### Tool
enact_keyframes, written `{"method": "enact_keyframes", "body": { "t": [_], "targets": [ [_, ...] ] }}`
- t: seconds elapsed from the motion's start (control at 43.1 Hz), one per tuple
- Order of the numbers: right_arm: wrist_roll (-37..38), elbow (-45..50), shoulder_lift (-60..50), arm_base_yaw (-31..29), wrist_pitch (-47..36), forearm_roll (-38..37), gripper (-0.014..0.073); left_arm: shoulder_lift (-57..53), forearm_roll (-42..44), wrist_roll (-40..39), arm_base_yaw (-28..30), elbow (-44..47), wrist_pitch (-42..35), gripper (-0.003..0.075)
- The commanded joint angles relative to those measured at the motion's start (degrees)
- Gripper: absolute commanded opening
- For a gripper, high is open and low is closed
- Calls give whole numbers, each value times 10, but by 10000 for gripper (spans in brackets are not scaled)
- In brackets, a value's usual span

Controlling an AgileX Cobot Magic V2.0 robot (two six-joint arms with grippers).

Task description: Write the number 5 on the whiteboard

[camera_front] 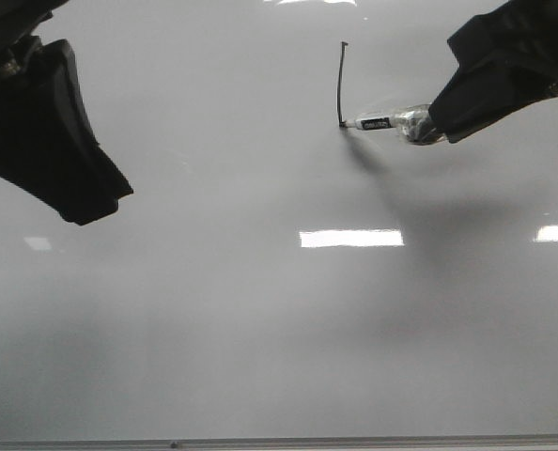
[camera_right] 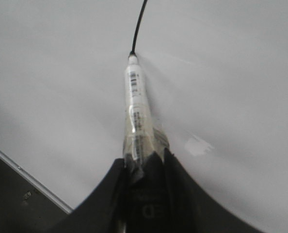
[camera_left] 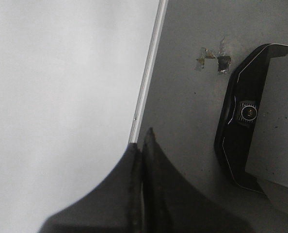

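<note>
The whiteboard fills the front view, glossy grey-white. One thin black stroke of the number 5 runs down it at the upper middle, with a small tick at its top. My right gripper is shut on a white marker, whose tip touches the lower end of the stroke. In the right wrist view the marker sticks out from the gripper to the line. My left gripper is shut and empty, at the left; its wrist view shows it at the board's edge strip.
Bright rectangular light reflections lie on the board. The board's metal edge strip runs along the near side. Beside the board the left wrist view shows a grey tabletop and a black camera mount.
</note>
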Motion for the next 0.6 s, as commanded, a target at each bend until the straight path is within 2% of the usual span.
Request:
{"method": "enact_keyframes", "body": {
  "t": [0.0,0.278,0.579],
  "targets": [
    [-1,-12,-23,-5,-40,5,-59,-17,-9,-5,-3,-18,-18,-20],
    [1,-11,-33,-11,-40,5,-59,-17,-9,-5,-3,-18,-18,-20],
    [2,-10,-33,-93,14,5,-59,-17,-9,-5,-3,-18,-18,-20]
  ]
}}
